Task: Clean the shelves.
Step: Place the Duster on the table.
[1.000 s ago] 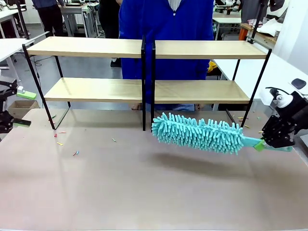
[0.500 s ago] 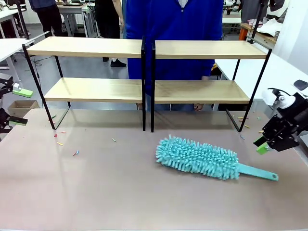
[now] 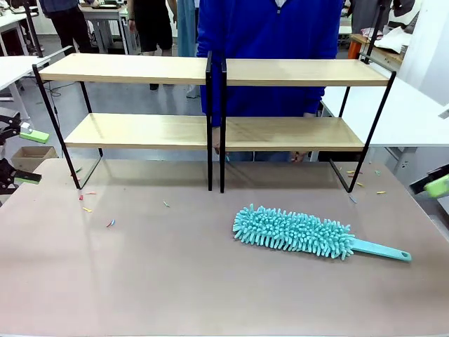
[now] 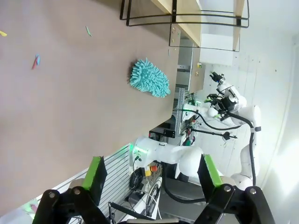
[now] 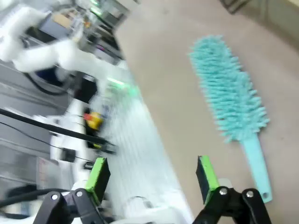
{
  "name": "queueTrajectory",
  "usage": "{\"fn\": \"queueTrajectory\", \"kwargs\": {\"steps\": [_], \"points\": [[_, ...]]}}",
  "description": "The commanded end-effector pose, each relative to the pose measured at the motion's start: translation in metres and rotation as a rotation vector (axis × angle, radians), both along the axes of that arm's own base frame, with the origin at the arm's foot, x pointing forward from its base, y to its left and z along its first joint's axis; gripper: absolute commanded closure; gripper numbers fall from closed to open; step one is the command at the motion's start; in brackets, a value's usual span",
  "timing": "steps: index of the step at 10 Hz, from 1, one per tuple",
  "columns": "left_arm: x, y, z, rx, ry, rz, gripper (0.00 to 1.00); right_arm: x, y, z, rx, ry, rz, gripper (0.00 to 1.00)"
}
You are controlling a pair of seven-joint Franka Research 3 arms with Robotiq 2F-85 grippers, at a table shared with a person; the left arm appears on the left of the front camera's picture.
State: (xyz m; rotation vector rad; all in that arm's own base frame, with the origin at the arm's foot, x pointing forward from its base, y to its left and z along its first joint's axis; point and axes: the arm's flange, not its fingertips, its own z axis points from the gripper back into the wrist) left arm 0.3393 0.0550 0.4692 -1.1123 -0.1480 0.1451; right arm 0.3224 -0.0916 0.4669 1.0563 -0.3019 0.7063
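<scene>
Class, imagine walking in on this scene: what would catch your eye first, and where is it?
The fluffy teal duster stands out, lying flat on the brown tabletop right of centre, its handle pointing right. Behind it stand the shelves, two light-wood tiers in black frames, with a person in blue behind them.

duster (image 3: pixel 295 232) on table (image 3: pixel 175 281), before the shelves (image 3: pixel 210 98), person (image 3: pixel 266 42) behind

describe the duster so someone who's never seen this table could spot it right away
Start at the two light-wood shelves standing side by side across the far half of the brown table. In front of the right-hand unit, lying flat on the tabletop, is the fluffy teal duster, its thin handle pointing toward the table's right edge. Apart from a few tiny coloured scraps, it is the only loose item there.
</scene>
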Motion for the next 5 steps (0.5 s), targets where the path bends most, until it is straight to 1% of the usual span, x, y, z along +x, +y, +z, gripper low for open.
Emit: {"fn": "queueTrajectory", "kwargs": {"steps": [1, 2, 3, 5], "points": [[0.000, -0.002, 0.000, -0.026, -0.023, -0.001, 0.00, 0.004, -0.022, 0.011, 0.417, 0.407, -0.317, 0.00], [0.000, -0.002, 0.000, -0.026, -0.023, -0.001, 0.00, 0.007, -0.023, 0.006, 0.401, 0.450, -0.358, 0.00], [0.000, -0.002, 0.000, -0.026, -0.023, -0.001, 0.00, -0.004, -0.012, 0.005, 0.105, 0.120, -0.036, 0.00], [0.000, -0.002, 0.000, -0.026, -0.023, -0.001, 0.00, -0.004, -0.012, 0.005, 0.105, 0.120, -0.036, 0.00]]}}
